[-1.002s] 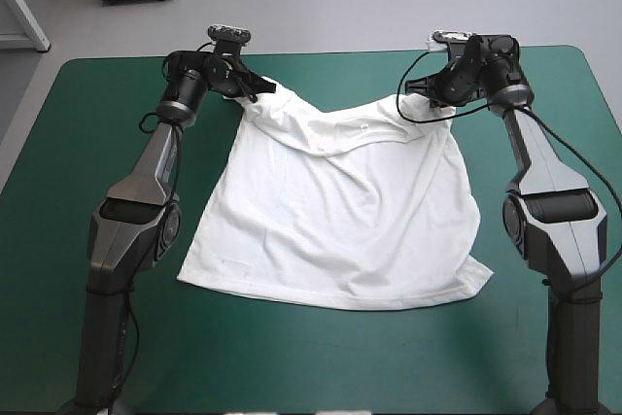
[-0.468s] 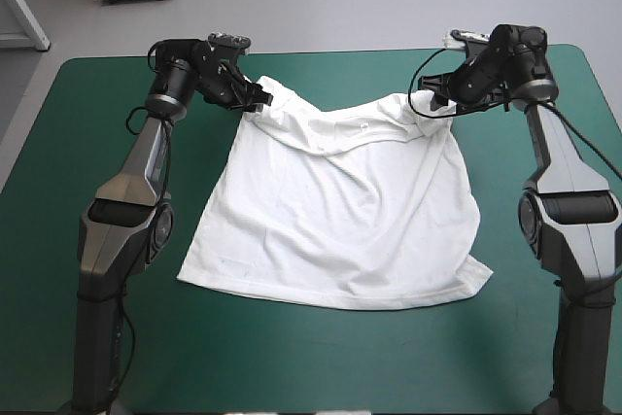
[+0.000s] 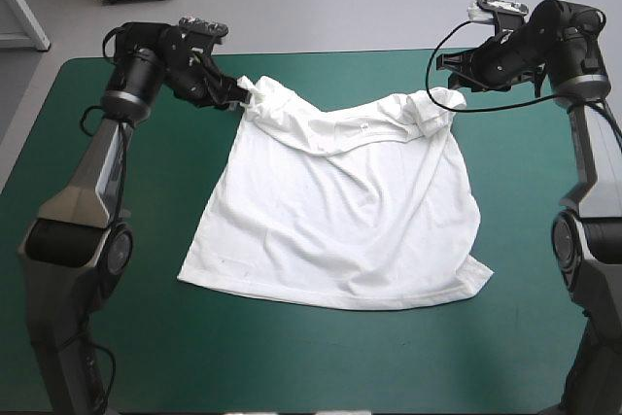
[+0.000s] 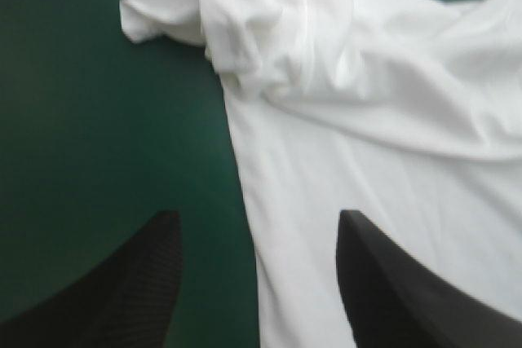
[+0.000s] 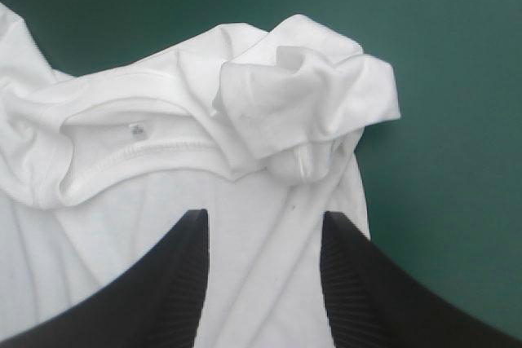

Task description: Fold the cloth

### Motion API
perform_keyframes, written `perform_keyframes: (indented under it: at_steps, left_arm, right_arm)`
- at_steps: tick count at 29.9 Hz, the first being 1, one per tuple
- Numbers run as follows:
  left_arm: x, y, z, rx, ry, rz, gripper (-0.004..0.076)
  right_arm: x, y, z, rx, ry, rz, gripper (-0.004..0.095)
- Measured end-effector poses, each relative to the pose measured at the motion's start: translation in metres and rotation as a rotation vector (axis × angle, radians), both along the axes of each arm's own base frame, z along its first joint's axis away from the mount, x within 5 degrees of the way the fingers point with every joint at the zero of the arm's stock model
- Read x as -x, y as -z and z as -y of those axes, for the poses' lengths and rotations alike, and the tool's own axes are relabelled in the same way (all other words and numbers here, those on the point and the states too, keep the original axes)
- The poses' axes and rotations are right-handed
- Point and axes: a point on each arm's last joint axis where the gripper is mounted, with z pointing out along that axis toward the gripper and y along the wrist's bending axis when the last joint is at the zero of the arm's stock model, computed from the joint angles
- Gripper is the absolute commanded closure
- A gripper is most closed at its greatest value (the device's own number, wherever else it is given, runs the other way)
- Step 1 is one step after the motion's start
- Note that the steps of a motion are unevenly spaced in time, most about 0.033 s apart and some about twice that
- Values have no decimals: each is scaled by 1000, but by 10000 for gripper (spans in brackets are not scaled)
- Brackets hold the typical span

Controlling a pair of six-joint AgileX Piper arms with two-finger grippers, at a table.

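The white T-shirt [image 3: 340, 211] lies spread on the teal-green cover, collar toward the far edge and hem toward the near edge, with both shoulders bunched. My left gripper [image 3: 236, 94] hovers open at the far left shoulder. In the left wrist view the T-shirt [image 4: 367, 103] has its side edge running between the spread fingers of the left gripper [image 4: 257, 242], untouched. My right gripper [image 3: 457, 70] is open just beyond the far right shoulder. In the right wrist view the crumpled sleeve [image 5: 310, 95] and collar [image 5: 139, 144] lie ahead of the right gripper [image 5: 265, 238].
The table's far edge [image 3: 330, 52] runs close behind both grippers. Teal-green cover [image 3: 321, 357] shows on both sides of the shirt and in a wide strip in front of its hem.
Both arms have swung outward and back from the shirt's shoulders. Earlier the grippers were at the shoulders; now both are open and the shoulders rest bunched on the cover.
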Motion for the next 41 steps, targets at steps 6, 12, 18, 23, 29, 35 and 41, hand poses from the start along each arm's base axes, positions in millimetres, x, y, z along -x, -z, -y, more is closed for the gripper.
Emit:
perform_keyframes:
  at_steps: [6,12,18,23,29,35,41]
  left_arm:
    - [60,17,-13,-56,26,-156,323]
    - [109,17,-23,-67,46,-201,323]
    - [156,36,-32,-73,48,-284,323]
    - [176,56,-29,-93,69,-335,323]
    - [187,98,-30,-145,29,-376,323]
    - [196,125,-33,-151,12,-395,323]
    - [193,136,-33,-125,-22,-324,326]
  right_arm:
    - [30,-10,-2,-8,-24,-18,508]
    - [63,-21,-1,-1,-34,-22,507]
    - [111,-40,-1,8,-44,7,510]
    - [143,-50,1,29,-39,33,510]
    - [160,-53,3,48,-34,44,510]
    - [167,-59,3,50,-32,67,510]
    - [167,-59,3,47,-29,65,515]
